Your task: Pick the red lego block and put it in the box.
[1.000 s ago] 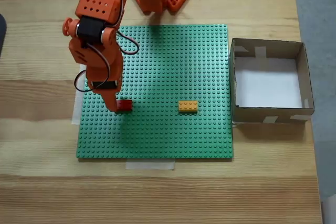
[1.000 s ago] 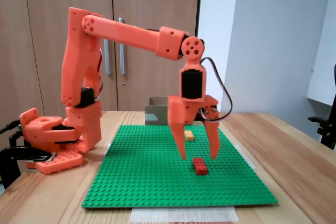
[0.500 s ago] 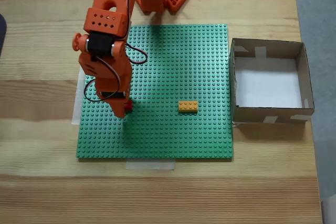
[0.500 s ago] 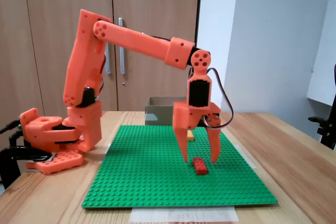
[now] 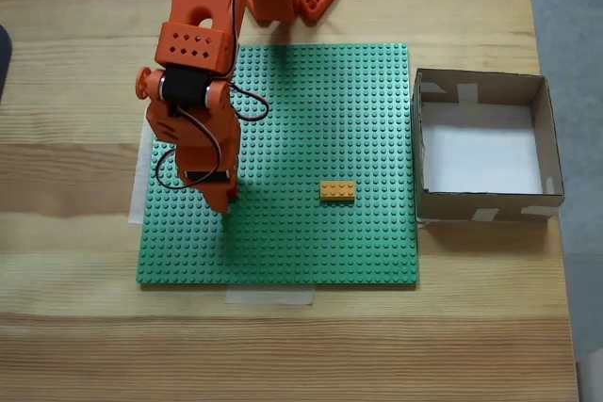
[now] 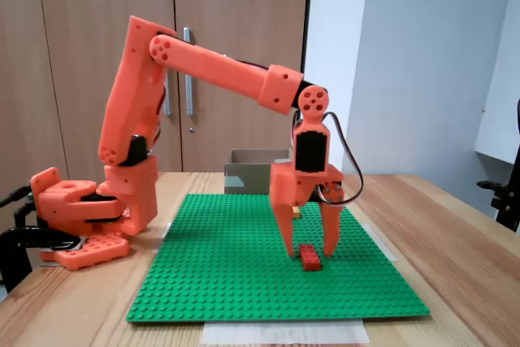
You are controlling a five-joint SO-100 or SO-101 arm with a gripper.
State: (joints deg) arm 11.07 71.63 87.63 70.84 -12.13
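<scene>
Lowered since the earlier frames and shifted slightly toward the baseplate's middle: claw, fingers spread, tips down at stud level on either side of the red lego block.

Tabletop: pale wood, carrying everything noted below.
Green baseplate: flat at centre of tabletop, pale tape strip showing at its near edge.
Orange arm: base at far edge of tabletop in the top-down fixed view, reaching out over the baseplate's left part.
Box: brown cardboard, white bottom, just beside the baseplate's right edge in the top-down fixed view; nothing seen inside.
Claw in the top-down fixed view: covers the red block almost wholly.
Red block: flat on the baseplate, left of centre, well apart from the box; contact with the fingers cannot be confirmed.
Orange-yellow brick: on baseplate, between claw and box.
</scene>
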